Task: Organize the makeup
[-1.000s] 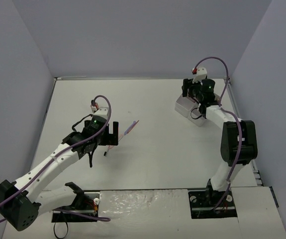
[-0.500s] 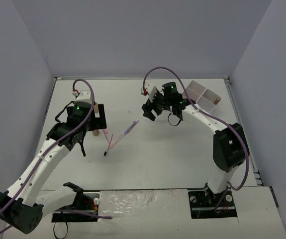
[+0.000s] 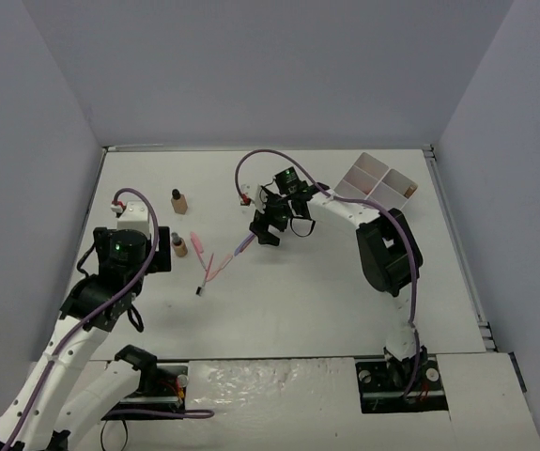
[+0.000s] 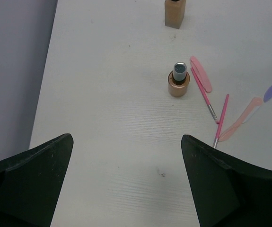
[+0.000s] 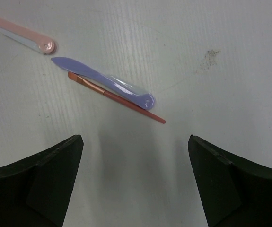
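Observation:
Two tan bottles with dark caps stand at the left: one far (image 3: 178, 200), one nearer (image 3: 179, 246), the nearer also in the left wrist view (image 4: 178, 82). Thin pink makeup brushes and a flat pink piece (image 4: 200, 73) lie to its right. A purple piece (image 5: 105, 85) and an orange-brown makeup brush lie side by side at the middle (image 3: 244, 244). My left gripper (image 3: 152, 260) (image 4: 126, 182) is open and empty, short of the nearer bottle. My right gripper (image 3: 268, 225) (image 5: 136, 182) is open and empty, just above the purple piece. No sponges or lipsticks are in view.
The white four-compartment tray (image 3: 378, 180) stands at the far right, tilted, with a small tan thing in its right corner. Grey walls close the table on the left, back and right. A peach flat piece (image 4: 242, 120) lies right of the pink makeup brushes.
My left arm has drawn back toward the near left, uncovering both bottles. My right arm has swung left from the tray to above the purple and orange pieces.

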